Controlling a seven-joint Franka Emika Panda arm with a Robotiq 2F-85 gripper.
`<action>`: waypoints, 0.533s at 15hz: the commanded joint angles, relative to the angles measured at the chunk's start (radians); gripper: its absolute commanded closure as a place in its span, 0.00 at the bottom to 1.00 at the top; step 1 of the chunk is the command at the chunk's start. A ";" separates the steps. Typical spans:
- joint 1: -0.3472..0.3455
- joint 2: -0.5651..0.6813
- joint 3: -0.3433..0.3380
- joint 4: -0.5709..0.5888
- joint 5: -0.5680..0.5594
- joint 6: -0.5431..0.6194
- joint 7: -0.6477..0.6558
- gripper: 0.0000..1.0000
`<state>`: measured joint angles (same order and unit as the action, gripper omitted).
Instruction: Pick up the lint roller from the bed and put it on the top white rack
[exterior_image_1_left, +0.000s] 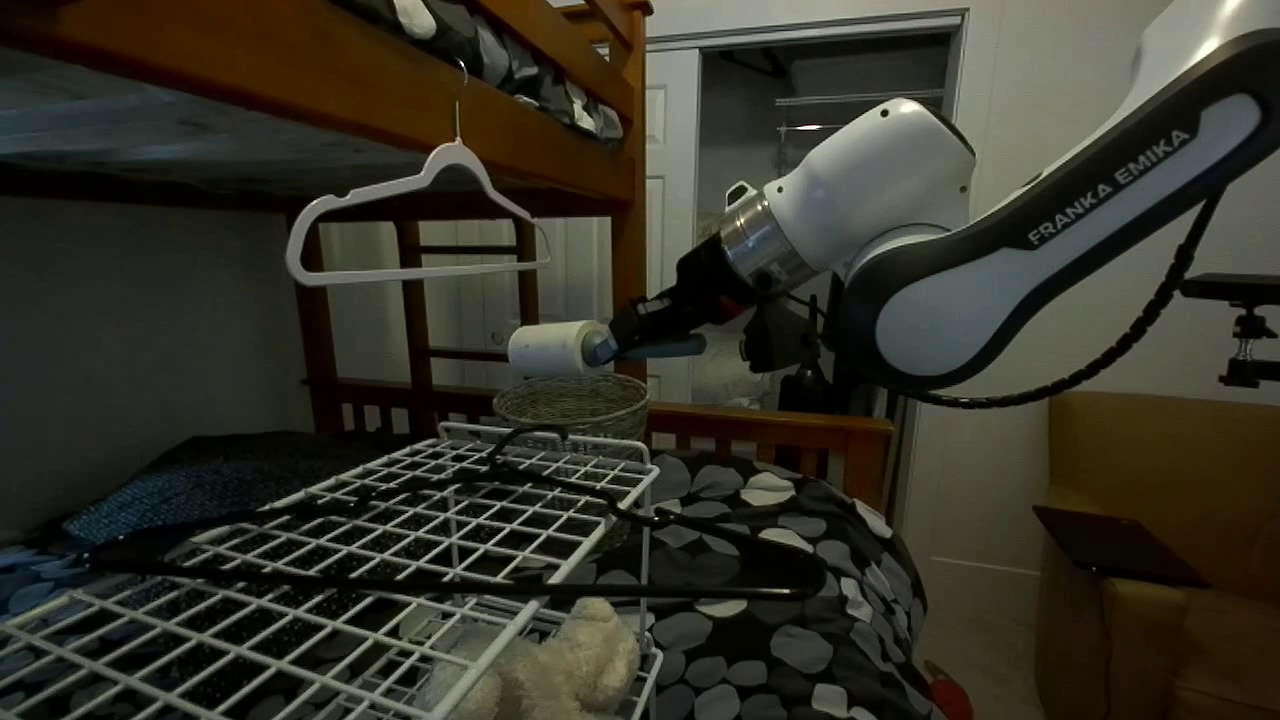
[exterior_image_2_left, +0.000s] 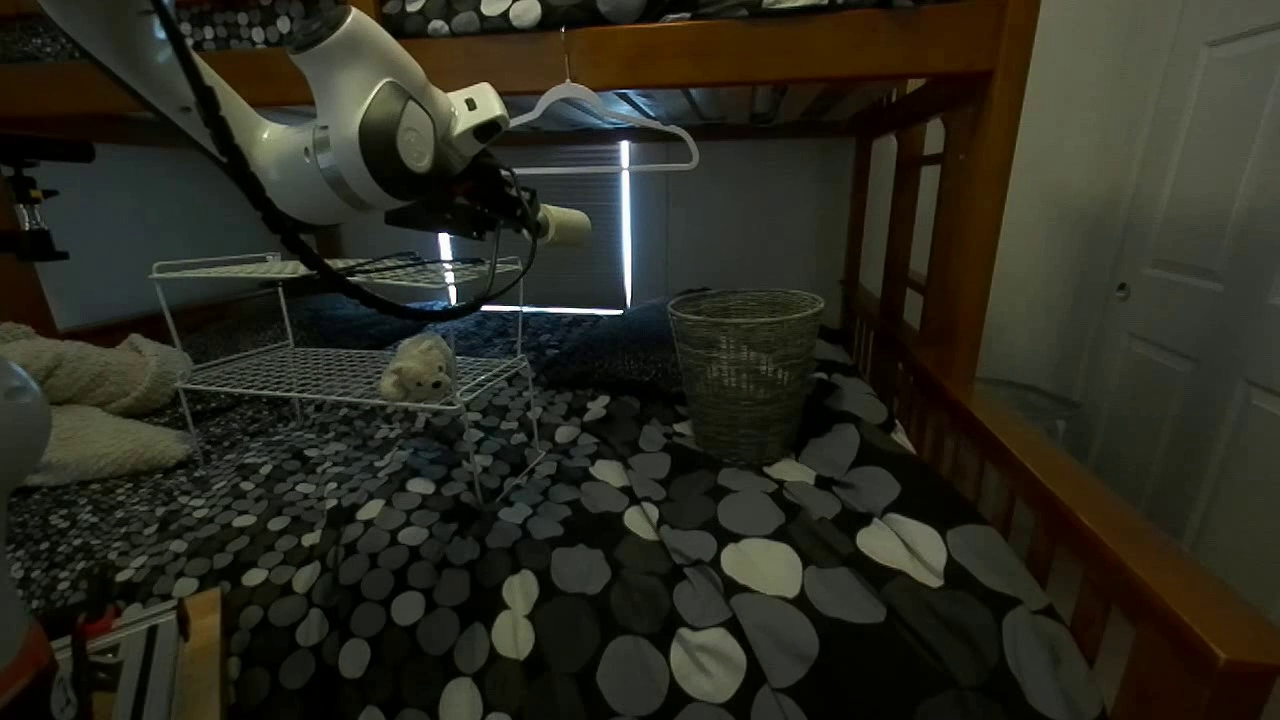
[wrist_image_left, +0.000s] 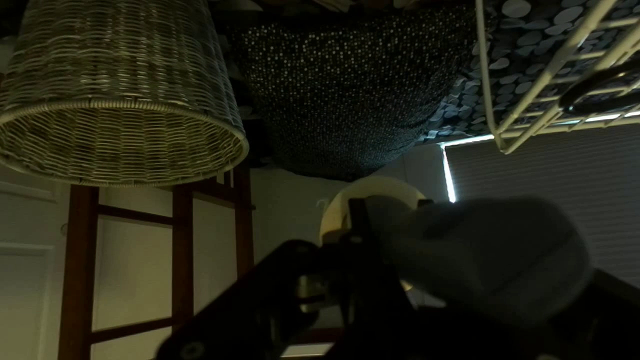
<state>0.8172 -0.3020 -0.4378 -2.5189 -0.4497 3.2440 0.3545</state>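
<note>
Over the bed with black dotted bedding (exterior_image_2_left: 640, 570), the black metal pincer (exterior_image_1_left: 620, 335) pinches the off-white cylindrical lint roller (exterior_image_1_left: 550, 348), apart from the white wire rack (exterior_image_1_left: 400, 535).

All views are dim, with glare edging the blind (exterior_image_2_left: 560, 275) and wrist-view foreground blurred.

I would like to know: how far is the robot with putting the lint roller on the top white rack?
Partly done: the lint roller is off the bed. In hand: the gripper holds it in the air. Left: carrying it to the top white rack, where a black hanger lies, setting it down and releasing it.
</note>
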 joint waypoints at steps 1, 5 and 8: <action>0.000 0.000 0.000 0.000 0.000 0.000 0.000 0.71; 0.007 0.000 0.007 0.006 0.001 -0.001 0.002 0.93; 0.018 -0.007 0.051 0.020 0.000 -0.011 0.010 0.93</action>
<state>0.8210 -0.2973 -0.4218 -2.5135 -0.4497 3.2440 0.3545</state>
